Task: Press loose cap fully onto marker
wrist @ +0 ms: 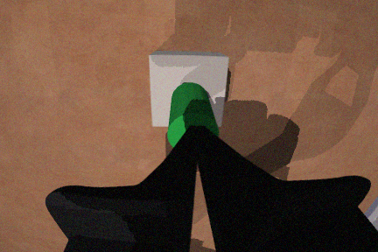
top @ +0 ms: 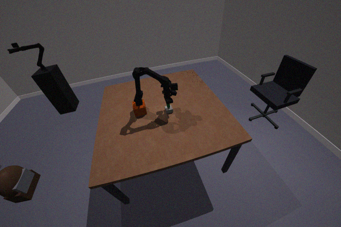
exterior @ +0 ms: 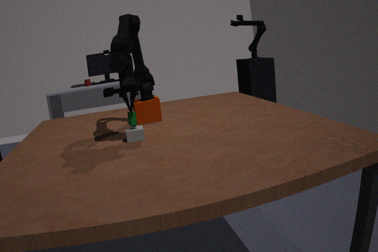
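The green cap stands upright on the marker, of which only a short grey part shows between cap and block. The marker stands in the pale holder block on the table. My gripper is shut and empty, pointing down. Its closed fingertips are at the top of the cap and appear to touch it. In the wrist view they cover part of the cap's top. Whether the cap is fully seated cannot be told.
The orange base block of my arm stands on the wooden table, behind the holder block in the exterior view. Off the table are a second arm on a dark pedestal, a chair and a desk with a monitor.
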Motion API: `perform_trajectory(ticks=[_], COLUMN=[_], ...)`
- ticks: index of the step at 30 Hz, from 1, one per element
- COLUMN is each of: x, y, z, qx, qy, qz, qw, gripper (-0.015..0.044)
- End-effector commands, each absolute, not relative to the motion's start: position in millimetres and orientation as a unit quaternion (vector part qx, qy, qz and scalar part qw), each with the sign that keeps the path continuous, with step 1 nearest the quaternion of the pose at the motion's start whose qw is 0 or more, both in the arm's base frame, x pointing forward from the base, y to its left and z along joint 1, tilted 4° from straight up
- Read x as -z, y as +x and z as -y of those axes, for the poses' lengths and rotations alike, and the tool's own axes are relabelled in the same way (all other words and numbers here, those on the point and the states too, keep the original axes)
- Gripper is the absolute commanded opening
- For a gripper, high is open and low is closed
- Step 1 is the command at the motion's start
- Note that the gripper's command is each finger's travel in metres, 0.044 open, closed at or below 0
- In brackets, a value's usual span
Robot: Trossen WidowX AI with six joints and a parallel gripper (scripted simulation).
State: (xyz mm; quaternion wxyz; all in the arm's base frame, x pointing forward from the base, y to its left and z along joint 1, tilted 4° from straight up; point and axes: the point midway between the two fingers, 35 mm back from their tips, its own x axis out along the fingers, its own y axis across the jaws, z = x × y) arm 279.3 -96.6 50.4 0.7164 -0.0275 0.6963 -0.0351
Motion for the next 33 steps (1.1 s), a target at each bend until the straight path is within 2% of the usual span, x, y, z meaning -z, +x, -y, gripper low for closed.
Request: perform_trajectory(ticks=[1, 12, 18, 22, 33], x=[-41.9, -48.4, -125.5, -135.2, -135.2], y=[277.3, 281.4, 281.3, 279.7, 279.7], z=[96.0, 96.9, 90.8, 89.6, 89.6], qx=[0.031, 0.035, 0.034, 0.034, 0.034], qy=[-0.028, -0.027, -0.027, -0.027, -0.027], qz=[-0.700, -0.694, -0.694, -0.694, -0.694], qw=[0.713, 0.718, 0.718, 0.718, 0.718], gripper=[0.0000, 0.0000, 0.0000, 0.0000, 0.0289])
